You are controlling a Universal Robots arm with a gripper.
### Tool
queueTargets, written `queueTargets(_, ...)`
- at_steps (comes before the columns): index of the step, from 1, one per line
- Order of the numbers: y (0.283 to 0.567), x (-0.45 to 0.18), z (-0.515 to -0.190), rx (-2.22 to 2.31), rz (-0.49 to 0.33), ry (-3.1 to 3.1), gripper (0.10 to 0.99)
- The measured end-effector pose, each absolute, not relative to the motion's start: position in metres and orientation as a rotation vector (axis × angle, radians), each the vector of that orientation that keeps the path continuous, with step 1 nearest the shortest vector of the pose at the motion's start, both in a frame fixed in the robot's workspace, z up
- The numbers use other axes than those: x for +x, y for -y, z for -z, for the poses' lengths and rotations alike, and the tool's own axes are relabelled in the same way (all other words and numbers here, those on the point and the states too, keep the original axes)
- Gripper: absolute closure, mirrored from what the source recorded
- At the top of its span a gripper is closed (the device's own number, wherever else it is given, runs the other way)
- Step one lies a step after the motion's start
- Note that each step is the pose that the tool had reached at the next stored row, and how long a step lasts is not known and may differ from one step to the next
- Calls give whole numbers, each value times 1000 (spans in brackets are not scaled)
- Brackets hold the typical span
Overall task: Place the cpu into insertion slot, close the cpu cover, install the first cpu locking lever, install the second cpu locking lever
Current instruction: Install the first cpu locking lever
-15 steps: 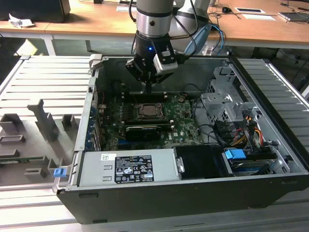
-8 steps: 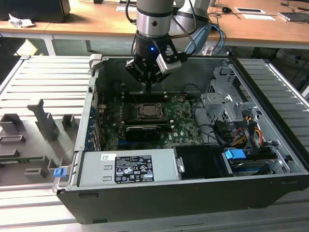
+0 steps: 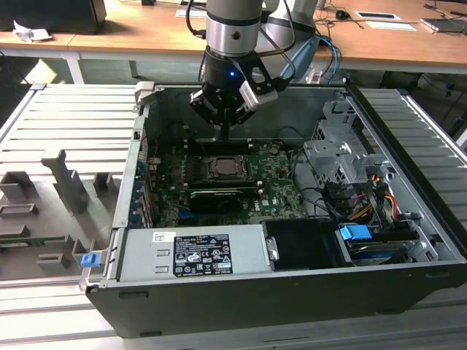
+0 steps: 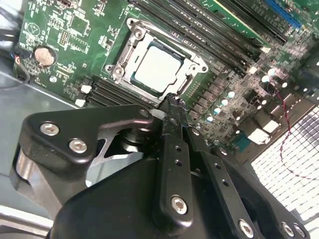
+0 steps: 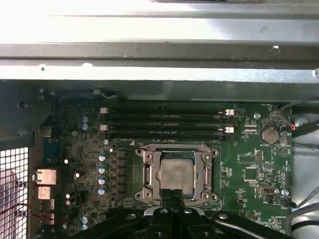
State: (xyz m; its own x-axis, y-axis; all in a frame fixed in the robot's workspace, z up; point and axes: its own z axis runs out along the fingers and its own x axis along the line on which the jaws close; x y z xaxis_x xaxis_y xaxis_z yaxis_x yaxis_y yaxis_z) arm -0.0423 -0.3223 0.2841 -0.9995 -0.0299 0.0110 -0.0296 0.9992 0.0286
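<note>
The cpu [image 4: 158, 67], a silver-grey square, lies flat in the insertion slot [image 4: 128, 62] on the green board; it also appears as the cpu [image 5: 175, 174] and the cpu [image 3: 221, 168]. The cpu cover [image 5: 149, 172], a silvery frame, lies down around the chip, its window showing the chip's top. My gripper [image 4: 172, 99] has its two black fingers pressed together with nothing between them. In both wrist views the tip is at the socket's edge. In the exterior view the gripper [image 3: 226, 135] hangs just above the board behind the socket.
Long black memory slots [image 5: 164, 124] run beside the socket. More black memory slots lie in front of it. The case back wall [image 3: 292, 117], a drive cage [image 3: 339, 157], cables [image 3: 365, 197] and the power supply [image 3: 193, 251] ring the board.
</note>
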Motion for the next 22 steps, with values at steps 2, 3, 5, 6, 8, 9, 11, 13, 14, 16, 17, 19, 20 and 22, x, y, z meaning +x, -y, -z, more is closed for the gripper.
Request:
queueTargets(2, 322, -42, -284, 89, 44, 3128, 980)
queueTargets(3, 322, -42, -284, 111, 44, 3127, 980)
queueTargets(5, 322, -42, -284, 142, 44, 3126, 980)
queueTargets(6, 322, -42, -284, 157, 44, 3125, 980)
queueTargets(8, 322, -42, -284, 190, 44, 3123, 980)
queueTargets(9, 322, -42, -284, 202, 44, 3122, 980)
queueTargets(11, 322, -42, -284, 233, 43, 3120, 980)
queueTargets(13, 322, -42, -284, 282, 43, 3115, 980)
queueTargets(14, 322, -42, -284, 296, 43, 3114, 980)
queueTargets(16, 322, -42, -284, 334, 43, 3109, 980)
queueTargets(17, 322, -42, -284, 356, 42, 3107, 980)
queueTargets(19, 322, -42, -284, 385, 42, 3103, 980)
queueTargets(20, 322, -42, -284, 405, 42, 3100, 980)
queueTargets(22, 322, -42, -284, 435, 42, 3096, 980)
